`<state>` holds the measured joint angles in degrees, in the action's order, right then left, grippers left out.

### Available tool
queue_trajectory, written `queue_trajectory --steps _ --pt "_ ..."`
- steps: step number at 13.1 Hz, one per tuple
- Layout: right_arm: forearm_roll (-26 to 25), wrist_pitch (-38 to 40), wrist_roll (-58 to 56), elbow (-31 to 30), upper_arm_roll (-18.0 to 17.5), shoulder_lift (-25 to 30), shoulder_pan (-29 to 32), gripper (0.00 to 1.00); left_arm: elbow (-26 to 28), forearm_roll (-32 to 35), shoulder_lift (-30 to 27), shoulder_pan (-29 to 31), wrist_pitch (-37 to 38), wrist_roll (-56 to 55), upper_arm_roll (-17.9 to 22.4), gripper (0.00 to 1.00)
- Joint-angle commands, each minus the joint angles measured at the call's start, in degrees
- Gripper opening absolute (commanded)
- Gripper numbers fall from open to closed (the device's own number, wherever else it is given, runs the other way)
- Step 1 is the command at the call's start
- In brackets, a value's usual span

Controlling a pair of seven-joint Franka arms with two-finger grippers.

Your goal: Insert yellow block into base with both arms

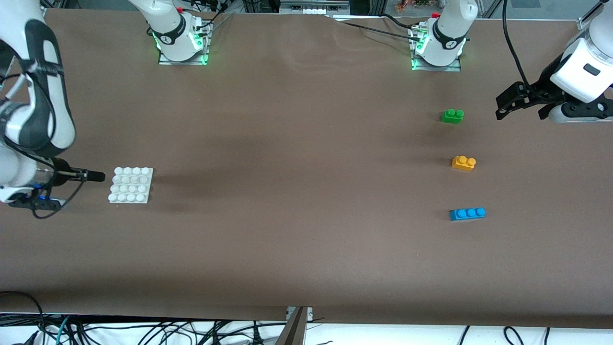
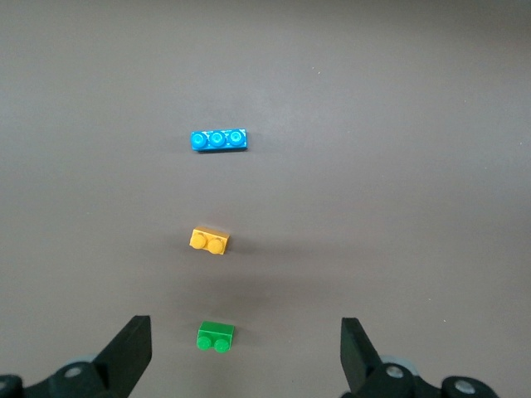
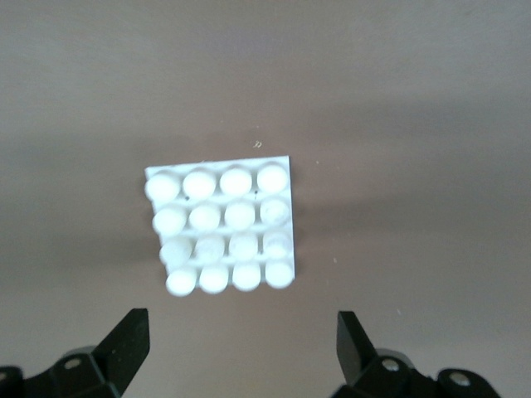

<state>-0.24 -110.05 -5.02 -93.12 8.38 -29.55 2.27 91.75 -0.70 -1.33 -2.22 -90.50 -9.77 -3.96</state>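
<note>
Yellow block (image 1: 463,163) lies studs up on the brown surface (image 1: 297,143) toward the left arm's end, untouched. Green brick (image 1: 452,116) lies farther from the front camera than it, blue three-stud brick (image 1: 467,213) nearer; the three form a loose row, each well apart from the next.

Left hand (image 1: 521,104) hangs over bare surface beside the green brick, toward the left arm's end, fingers (image 2: 129,348) spread wide, grasping nothing. In the left wrist view all three bricks show between the fingers; the green one (image 2: 216,336) is closest to them.

Base (image 1: 131,184) lies flat at the right arm's end, well apart from the bricks; bare surface lies between.

Right hand (image 1: 93,176) is moving well above the surface, just beside the base's edge, released, fingers (image 3: 124,348) apart and empty.
</note>
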Motion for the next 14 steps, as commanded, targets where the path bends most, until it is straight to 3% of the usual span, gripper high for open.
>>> queue_trajectory --steps 1,14 --pt "-0.11 -4.46 0.36 -2.93 -0.38 -1.74 0.63 1.0 0.18 1.23 -0.6 -0.24 0.59 -0.34 0.0 1.0" --pt "0.07 -12.91 0.45 -7.08 -0.73 -6.31 0.01 1.0 0.18 1.23 -0.69 -0.15 0.59 -0.34 -0.08 1.0"
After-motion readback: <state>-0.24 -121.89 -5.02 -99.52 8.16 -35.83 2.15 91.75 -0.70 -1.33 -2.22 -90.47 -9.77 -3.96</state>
